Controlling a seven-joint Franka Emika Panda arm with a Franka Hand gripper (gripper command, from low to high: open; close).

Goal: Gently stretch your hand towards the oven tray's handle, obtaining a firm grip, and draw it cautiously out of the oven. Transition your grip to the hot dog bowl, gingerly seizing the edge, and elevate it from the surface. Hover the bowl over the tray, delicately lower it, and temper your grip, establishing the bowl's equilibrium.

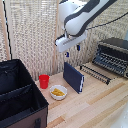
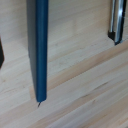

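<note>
Hovering open and empty, pincer (image 1: 71, 49) leaves oven tray (image 1: 96, 73) still inside, hot dog bowl (image 1: 58, 92) unlifted on worktop (image 1: 95, 107)

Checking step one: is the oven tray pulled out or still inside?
Still inside. The oven's open door extends over the table in front of the oven.

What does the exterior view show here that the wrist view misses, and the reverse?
Only the exterior view shows the whole oven, the hot dog bowl, the red cup, the black bin and the end effector above. Only the wrist view shows the blue book's thin edge close up. Both show the book and the wooden table.
</note>
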